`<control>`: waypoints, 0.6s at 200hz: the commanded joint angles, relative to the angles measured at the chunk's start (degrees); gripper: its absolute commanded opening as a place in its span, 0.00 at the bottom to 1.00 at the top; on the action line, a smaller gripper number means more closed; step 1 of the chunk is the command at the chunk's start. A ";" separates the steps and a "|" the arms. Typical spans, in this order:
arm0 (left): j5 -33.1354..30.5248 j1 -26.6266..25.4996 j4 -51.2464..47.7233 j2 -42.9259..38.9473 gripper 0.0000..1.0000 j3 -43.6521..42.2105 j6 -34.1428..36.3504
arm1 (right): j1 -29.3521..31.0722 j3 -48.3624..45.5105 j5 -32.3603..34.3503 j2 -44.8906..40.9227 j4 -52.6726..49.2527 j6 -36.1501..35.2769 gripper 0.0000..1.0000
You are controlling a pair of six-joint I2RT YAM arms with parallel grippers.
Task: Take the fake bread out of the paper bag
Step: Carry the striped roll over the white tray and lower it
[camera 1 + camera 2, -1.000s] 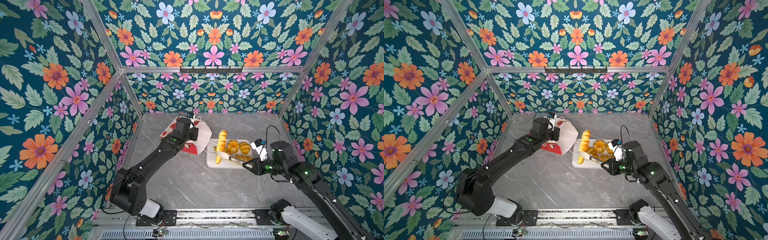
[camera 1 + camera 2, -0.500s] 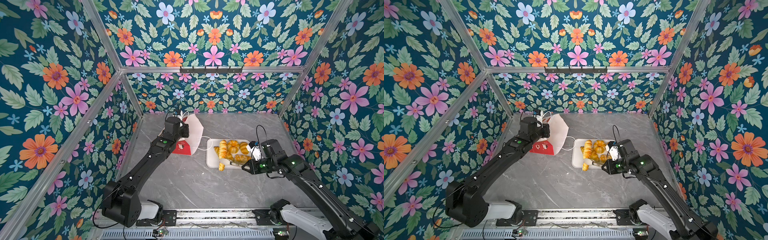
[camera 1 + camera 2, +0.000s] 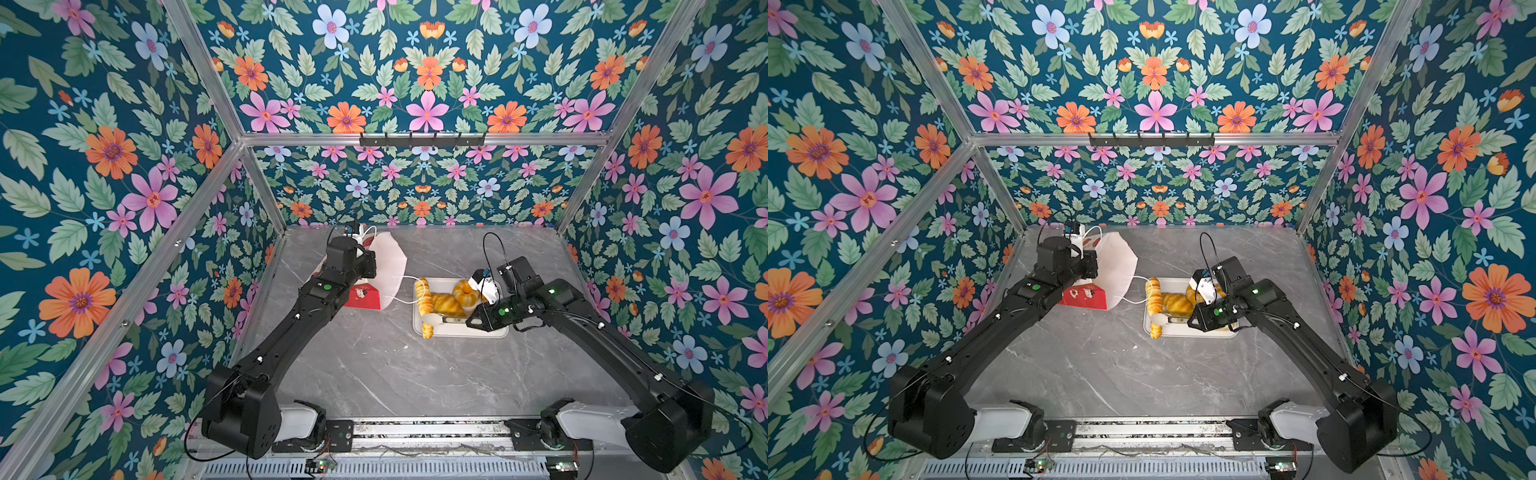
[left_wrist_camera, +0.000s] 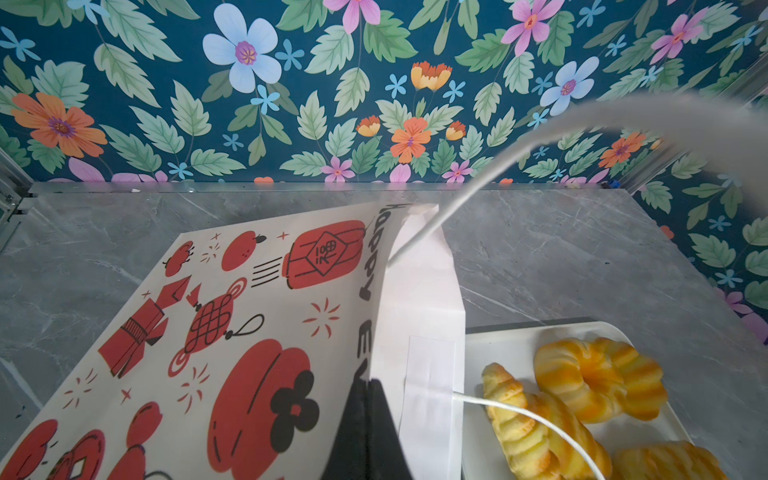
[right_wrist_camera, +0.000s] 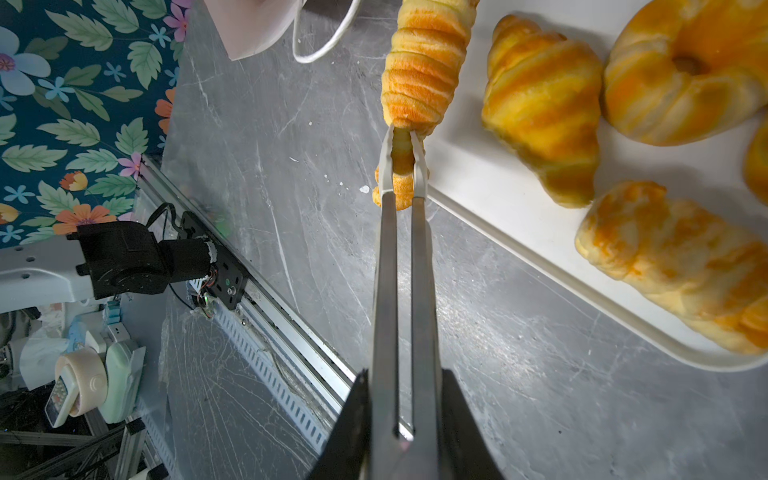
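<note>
Surroundings: floral wallpaper closes you in on every side, with a grey marbled table (image 3: 374, 374) below.
Paper bag: the paper bag (image 3: 388, 266) stands at the back left of the table. It is tilted, with its white inside turned up and toward the tray. One white cord handle (image 4: 498, 402) trails onto the tray.
Left gripper: your left gripper (image 4: 368, 399) is clenched on the bag's rim. The left wrist view shows both jaws pressed together over the paper's edge.
Tray: the white tray (image 3: 457, 331) sits just right of the bag and carries the fake bread (image 3: 446, 303).
Right gripper: your right gripper (image 5: 403, 415) is clamped around metal tongs (image 5: 401, 270), squeezing their arms nearly parallel.
Long loaf: the tong tips pinch the long plaited loaf (image 5: 424, 70) near one end. The loaf lies along the tray's bag-side edge, and the pinched end hangs over bare table.
Other bread: a croissant (image 5: 540, 104), a ring doughnut (image 5: 685, 70) and a roll (image 5: 673, 262) lie on the tray beside the tongs, and the tongs touch none of them.
Bag contents: you cannot tell whether any bread is inside.
</note>
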 commanded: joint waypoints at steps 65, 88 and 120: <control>3.22 1.82 4.33 -0.27 0.00 -2.29 -0.22 | -0.03 5.55 7.02 6.12 -3.77 -0.23 0.14; 3.65 2.38 4.92 -0.39 0.00 -3.12 -0.39 | 0.00 7.19 7.11 7.83 -3.81 -0.10 0.18; 4.03 2.85 5.35 -0.43 0.00 -3.84 -0.58 | -0.05 8.25 4.55 9.60 -2.64 0.35 0.28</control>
